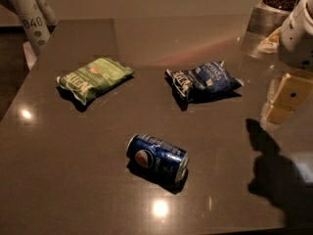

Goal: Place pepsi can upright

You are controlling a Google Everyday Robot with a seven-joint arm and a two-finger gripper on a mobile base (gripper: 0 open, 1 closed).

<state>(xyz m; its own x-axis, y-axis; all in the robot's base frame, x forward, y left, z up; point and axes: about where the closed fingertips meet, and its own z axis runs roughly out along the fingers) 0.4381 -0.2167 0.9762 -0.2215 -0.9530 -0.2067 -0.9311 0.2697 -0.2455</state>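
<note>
Found pepsi can [157, 157] sideways on table [68, 180], so needing righting; saw hand [285, 103] poised well apart, rightward, spread fully open.

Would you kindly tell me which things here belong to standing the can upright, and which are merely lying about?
For the job: small dark blue metal Pepsi can, lying on its side; cream gripper, at the right edge.
Lying about: flat crinkled green chip bag; flat crinkled blue chip bag.
</note>
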